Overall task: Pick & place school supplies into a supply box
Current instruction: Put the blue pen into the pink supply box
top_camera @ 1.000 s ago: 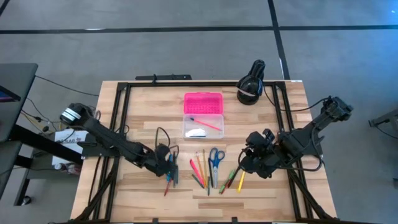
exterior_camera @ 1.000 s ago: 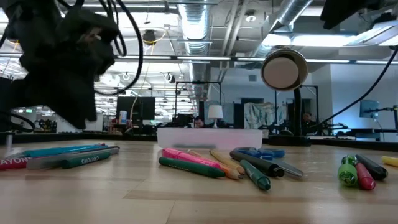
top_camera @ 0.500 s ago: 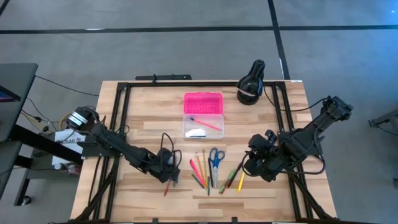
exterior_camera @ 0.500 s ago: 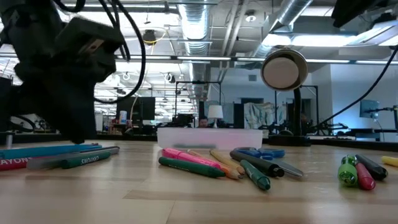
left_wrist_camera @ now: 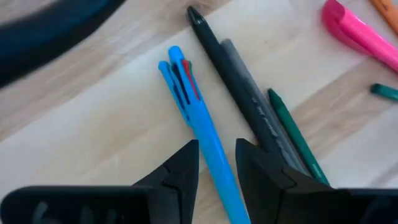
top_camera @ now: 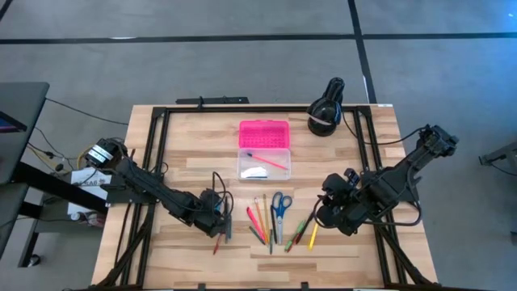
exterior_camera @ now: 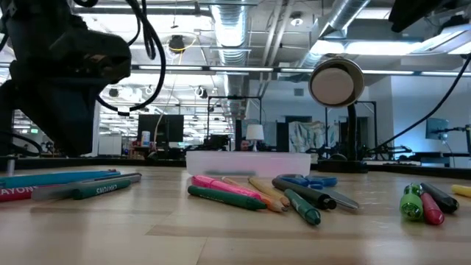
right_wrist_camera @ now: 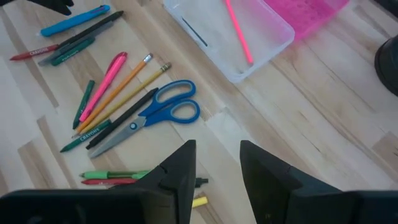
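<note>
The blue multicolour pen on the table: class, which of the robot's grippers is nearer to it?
Left. The left gripper straddles the blue pen, one finger on either side of its barrel. The right gripper hovers across the table, beyond the scissors.

Not much text showing here, honestly. In the right wrist view, "CRAYONS" is reading off the red crayon [right_wrist_camera: 30, 53] lying by the blue pen, and the same word is showing on the green crayon [right_wrist_camera: 84, 138] next to the scissors. In the low view, a green crayon [exterior_camera: 101, 190] on the bench is showing "CRAYONS" too, and a red one [exterior_camera: 13, 193] at the edge is showing just "AYONS". The grey pen [left_wrist_camera: 256, 109] in the left wrist view is carrying small print, too blurred to read.
</note>
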